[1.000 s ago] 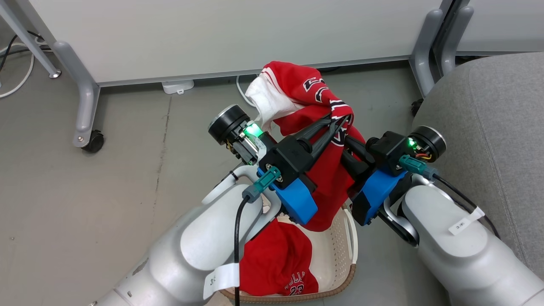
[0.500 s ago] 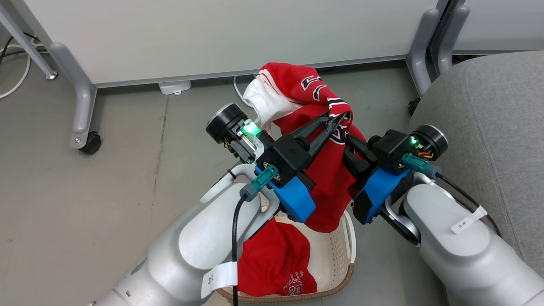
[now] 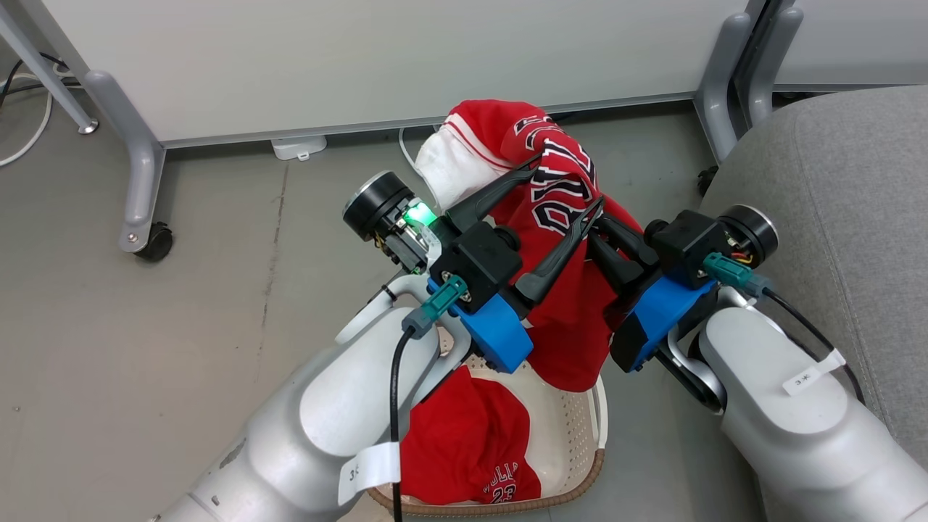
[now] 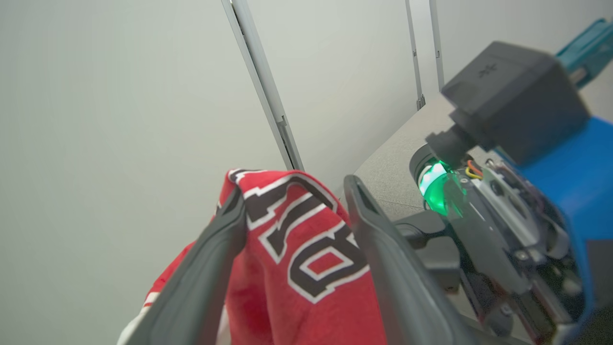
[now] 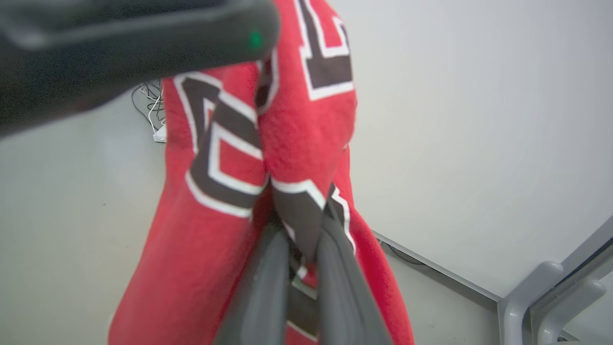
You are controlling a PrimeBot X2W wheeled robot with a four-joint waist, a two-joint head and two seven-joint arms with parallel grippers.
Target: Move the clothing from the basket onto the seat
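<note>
A red jersey [image 3: 554,206] with black-and-white lettering hangs in the air above the cream basket [image 3: 580,475]. My right gripper [image 3: 600,230] is shut on a fold of it; the right wrist view shows the jersey [image 5: 306,143] pinched at the right gripper [image 5: 302,232]. Beside it my left gripper [image 3: 567,185] stands open, its fingers spread on either side of the cloth. The left wrist view shows the jersey [image 4: 297,254] loose within the left gripper [image 4: 293,191]. Red shorts [image 3: 464,442] lie in the basket. The grey seat [image 3: 855,167] is at the right.
White partition panels stand behind on grey legs with a castor [image 3: 158,243]. Cables [image 3: 29,138] trail on the grey floor at the far left, and a small white box [image 3: 297,147] sits under the panel. Another grey leg [image 3: 718,94] stands close to the seat's corner.
My left gripper has opened and let go of the jersey, whose lettering now spreads between its fingers. The right gripper keeps its hold and has shifted slightly to the right.
</note>
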